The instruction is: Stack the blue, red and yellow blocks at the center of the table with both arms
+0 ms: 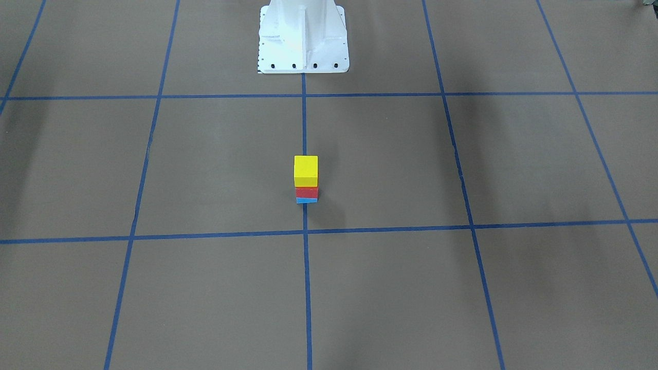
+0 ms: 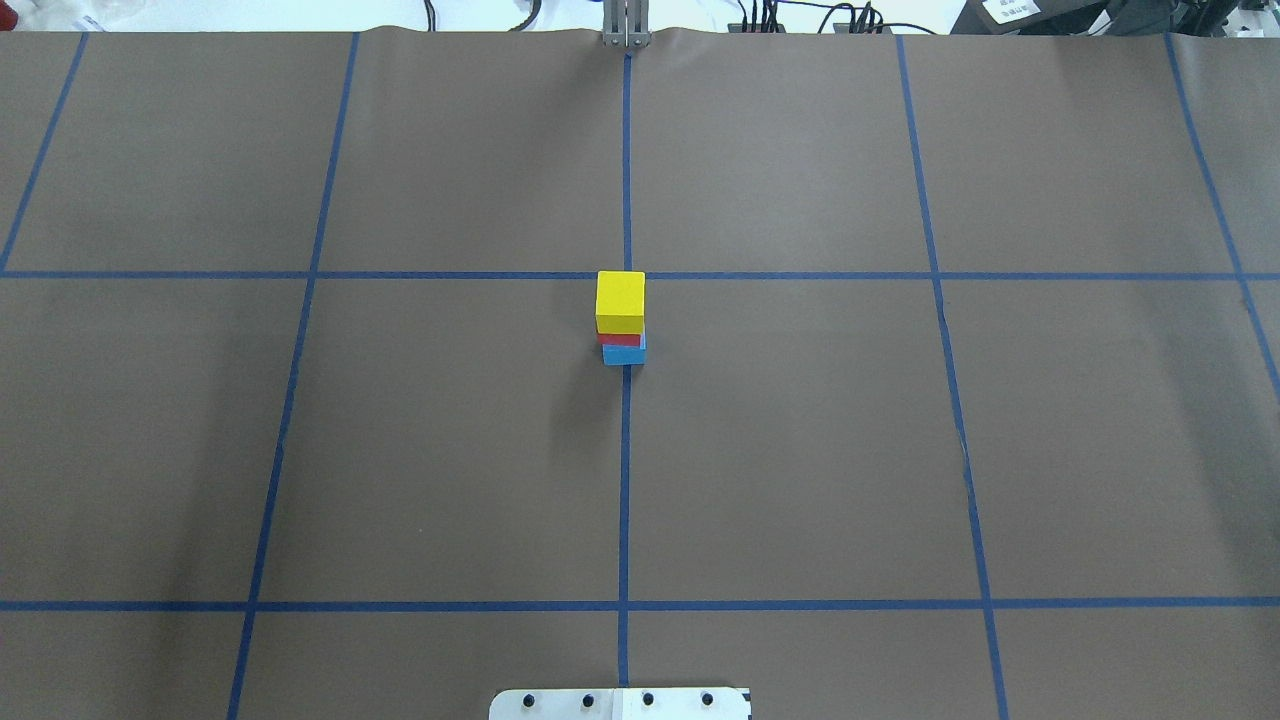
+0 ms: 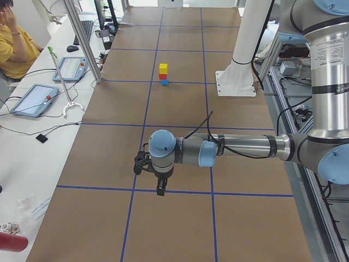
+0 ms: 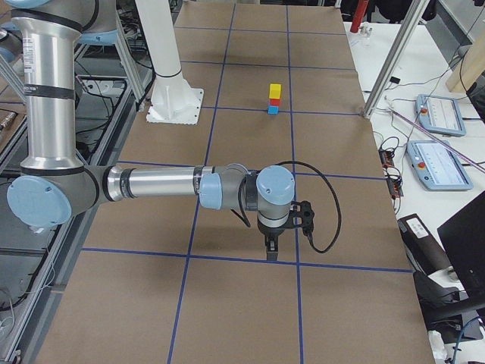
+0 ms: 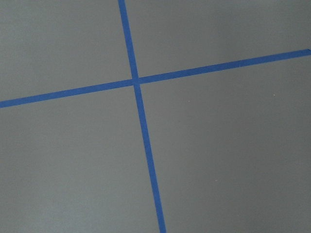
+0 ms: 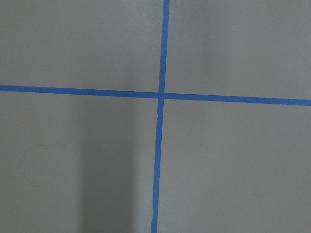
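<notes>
A stack of three blocks stands at the table's centre on the middle tape line: a yellow block [image 1: 306, 170] [image 2: 620, 300] on top, a red block [image 1: 306, 192] [image 2: 618, 340] under it, a blue block [image 1: 306, 200] [image 2: 623, 355] at the bottom. The stack also shows in the left side view [image 3: 163, 73] and the right side view [image 4: 274, 98]. My left gripper [image 3: 160, 191] hangs far from the stack, over a tape crossing. My right gripper [image 4: 271, 254] does the same at the other end. I cannot tell whether either is open or shut. Both wrist views show only bare table and tape.
The white robot base [image 1: 302, 38] stands at the table's edge behind the stack. Blue tape lines [image 2: 625, 450] grid the brown table. A side bench with tablets [image 3: 34, 98] and a seated person [image 3: 13, 41] runs along the far edge.
</notes>
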Motion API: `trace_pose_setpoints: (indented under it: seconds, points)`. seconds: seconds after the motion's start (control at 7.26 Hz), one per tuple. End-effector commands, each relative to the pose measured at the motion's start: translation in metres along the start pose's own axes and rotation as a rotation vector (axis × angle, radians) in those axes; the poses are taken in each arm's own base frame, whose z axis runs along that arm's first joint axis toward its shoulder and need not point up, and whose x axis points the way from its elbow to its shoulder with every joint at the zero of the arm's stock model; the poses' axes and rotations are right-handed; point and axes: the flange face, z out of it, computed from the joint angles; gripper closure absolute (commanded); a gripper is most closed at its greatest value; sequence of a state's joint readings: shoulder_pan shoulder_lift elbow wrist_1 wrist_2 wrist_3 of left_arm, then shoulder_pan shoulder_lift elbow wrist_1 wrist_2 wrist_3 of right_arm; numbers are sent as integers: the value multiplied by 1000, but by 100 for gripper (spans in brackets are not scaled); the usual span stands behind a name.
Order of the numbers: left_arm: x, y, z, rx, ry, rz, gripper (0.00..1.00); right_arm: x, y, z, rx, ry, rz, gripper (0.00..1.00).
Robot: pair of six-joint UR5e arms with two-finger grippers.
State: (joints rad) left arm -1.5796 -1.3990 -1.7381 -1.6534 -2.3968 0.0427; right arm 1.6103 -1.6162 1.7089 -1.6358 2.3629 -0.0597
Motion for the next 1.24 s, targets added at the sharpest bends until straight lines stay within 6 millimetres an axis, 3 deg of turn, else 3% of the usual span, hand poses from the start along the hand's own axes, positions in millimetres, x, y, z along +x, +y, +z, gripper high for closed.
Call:
trace_pose_setpoints:
  seconds: [0.0,0.28,1.1]
  points:
    - [-1,-2,-12,34,6,7,1,-5,-3,3,-5,0,-9,0]
    - [11,-8,-25,61,5,38,1,-10,-10,-1,4,2,-22,0]
    - [10,-2,-24,59,-2,27,1,-14,-13,2,-2,3,-31,0]
